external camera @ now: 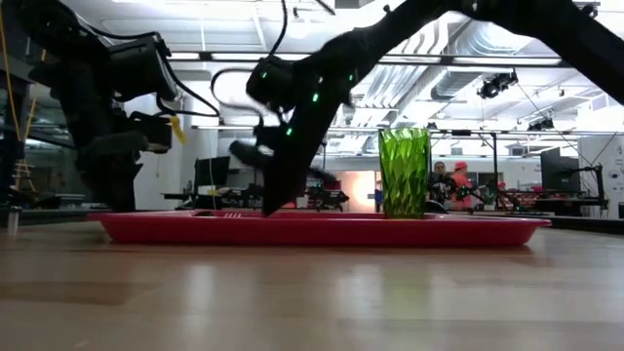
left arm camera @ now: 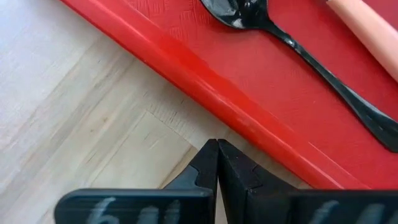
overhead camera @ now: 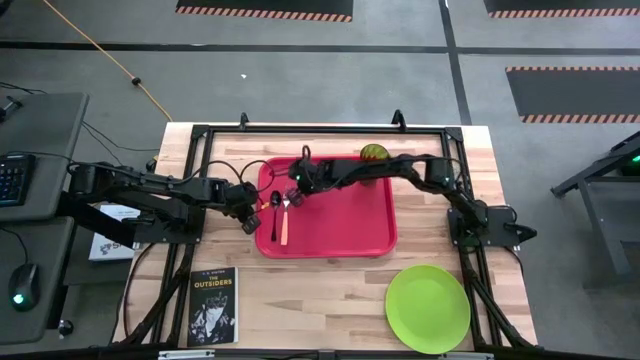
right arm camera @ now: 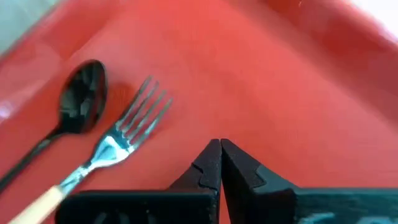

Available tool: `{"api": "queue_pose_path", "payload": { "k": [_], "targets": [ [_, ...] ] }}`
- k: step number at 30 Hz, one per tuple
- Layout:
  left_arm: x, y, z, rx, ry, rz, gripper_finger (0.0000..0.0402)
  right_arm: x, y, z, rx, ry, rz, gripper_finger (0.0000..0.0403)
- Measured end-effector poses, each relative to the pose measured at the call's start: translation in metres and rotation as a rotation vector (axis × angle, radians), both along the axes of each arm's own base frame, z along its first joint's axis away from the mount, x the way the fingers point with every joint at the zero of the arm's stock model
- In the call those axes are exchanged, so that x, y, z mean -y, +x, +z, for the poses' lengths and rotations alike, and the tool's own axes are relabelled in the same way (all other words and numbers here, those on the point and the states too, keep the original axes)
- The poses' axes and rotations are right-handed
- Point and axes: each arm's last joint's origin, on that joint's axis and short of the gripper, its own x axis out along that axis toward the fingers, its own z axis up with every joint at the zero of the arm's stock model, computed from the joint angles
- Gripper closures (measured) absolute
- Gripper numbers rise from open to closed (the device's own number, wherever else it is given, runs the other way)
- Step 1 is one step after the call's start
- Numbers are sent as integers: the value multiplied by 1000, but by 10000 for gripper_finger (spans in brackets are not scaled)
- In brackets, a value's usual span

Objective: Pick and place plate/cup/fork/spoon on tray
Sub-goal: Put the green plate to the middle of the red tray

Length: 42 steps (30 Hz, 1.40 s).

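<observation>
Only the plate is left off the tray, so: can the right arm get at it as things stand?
Probably yes. The plate lies bare on the table's right side, nothing on or around it, while the right gripper, shut, hovers over the tray.

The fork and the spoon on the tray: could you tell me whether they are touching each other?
Apart. The right wrist view shows a strip of bare red tray between the spoon bowl and the fork tines.

Left arm: stretched inward from the left side, held low.
Left gripper: fingers pressed together.
Right arm: bent, reaching across.
Right gripper: fingers pressed together.
</observation>
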Motion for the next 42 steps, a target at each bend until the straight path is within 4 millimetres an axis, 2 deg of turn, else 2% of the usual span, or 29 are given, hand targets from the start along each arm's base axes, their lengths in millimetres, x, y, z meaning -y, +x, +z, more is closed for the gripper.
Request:
{"api": "queue_pose_path", "payload": {
  "k": [3, 6, 9, 14, 17, 19, 22, 27, 31, 35, 42],
  "targets": [
    [0, -1, 0, -7, -1, -1, 401, 1, -6, 28, 26, 15, 91, 403],
    [0, -1, 0, -14, -1, -2, 401, -16, -14, 61, 54, 64, 240, 403],
    [0, -2, -1, -18, -2, -1, 401, -49, -31, 81, -52, 83, 356, 402],
    [0, -2, -1, -18, 0, -8, 401, -113, -67, 90, -335, 178, 451, 400],
    [0, -2, -1, -17, -4, -5, 401, -152, -94, 105, -464, 200, 523, 380],
    [0, -2, -1, -17, -5, -4, 401, -171, -117, 112, -530, 194, 545, 351],
    [0, -2, -1, -17, -7, -4, 401, -179, -164, 113, -605, 255, 462, 296],
    [1, -1, -1, -13, -32, -23, 401, -173, -260, 112, -585, 494, 208, 201],
    [1, -1, -1, -16, -26, -40, 401, -167, -310, 104, -468, 683, 87, 152],
    [1, -1, -1, -16, -25, -39, 401, -165, -333, 82, -391, 760, 66, 141],
    [2, -1, -1, -12, -43, -45, 401, -167, -342, 32, -405, 742, 128, 140]
  ]
}}
